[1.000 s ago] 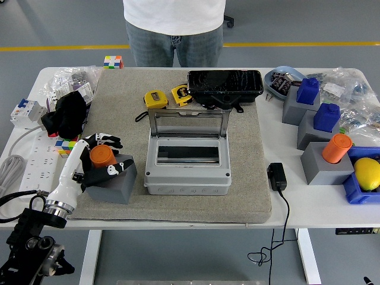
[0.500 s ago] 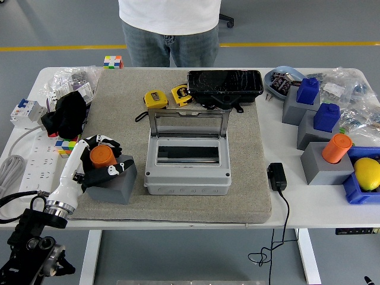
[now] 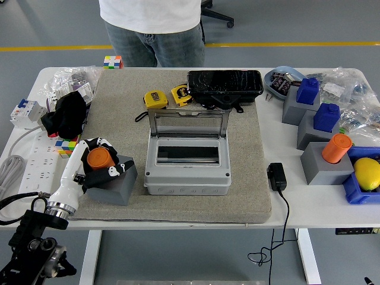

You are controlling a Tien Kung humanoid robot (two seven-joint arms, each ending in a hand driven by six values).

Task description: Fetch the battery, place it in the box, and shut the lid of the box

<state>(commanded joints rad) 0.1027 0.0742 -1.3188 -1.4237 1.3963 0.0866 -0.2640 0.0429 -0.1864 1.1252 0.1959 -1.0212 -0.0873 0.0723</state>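
The left hand (image 3: 98, 163) curls closed around the short orange cylindrical battery (image 3: 100, 158) standing in its grey block holder (image 3: 116, 185); rigid, smooth and probably light, it suits a side grip.

Bright, even overhead light, soft shadows, sharp focus, slight glare on the black case (image 3: 225, 85).
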